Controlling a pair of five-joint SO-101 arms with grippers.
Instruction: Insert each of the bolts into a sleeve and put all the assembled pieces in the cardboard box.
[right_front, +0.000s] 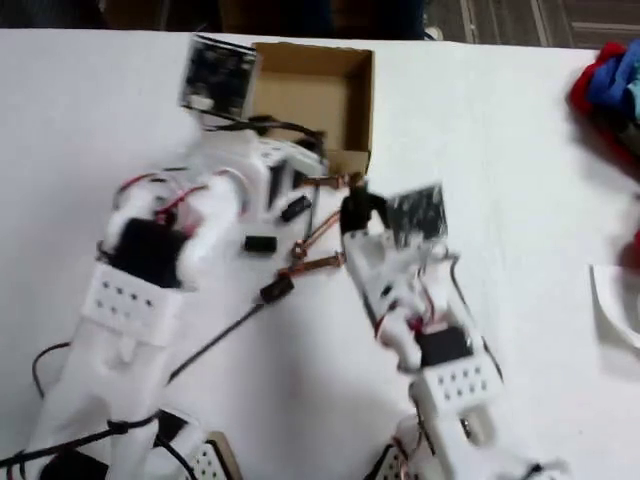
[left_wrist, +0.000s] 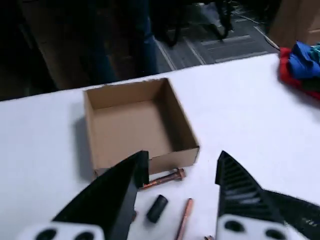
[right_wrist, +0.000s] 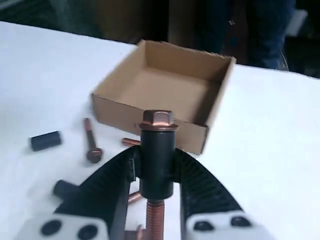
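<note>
the right gripper (right_wrist: 156, 170) was pinching a black sleeve (right_wrist: 156, 165) with a copper bolt (right_wrist: 158, 121) run through it. the bolt's head sat on top and its threaded end stuck out below. the piece was held upright, just short of the cardboard box (right_wrist: 117, 111). the box stood open on the white tabletop (right_wrist: 260, 150), and its floor looked bare. so the step in hand seemed to be the carry: one piece assembled, not yet put in the box.

the left gripper (left_wrist: 182, 159) hung with its jaws spread wide and nothing between them, above the spare parts by the box's near wall. a loose bolt (left_wrist: 162, 178) lay along that wall, with a loose sleeve (left_wrist: 157, 208) just beside it and a second bolt (left_wrist: 184, 220) near that.

the next move probably called for the right arm to go forward over the near wall, high enough for the threaded end to clear the rim, and then let go. since the jaws pressed on the sleeve alone, the piece likely had to stay upright, or the bolt might slide out.
</note>
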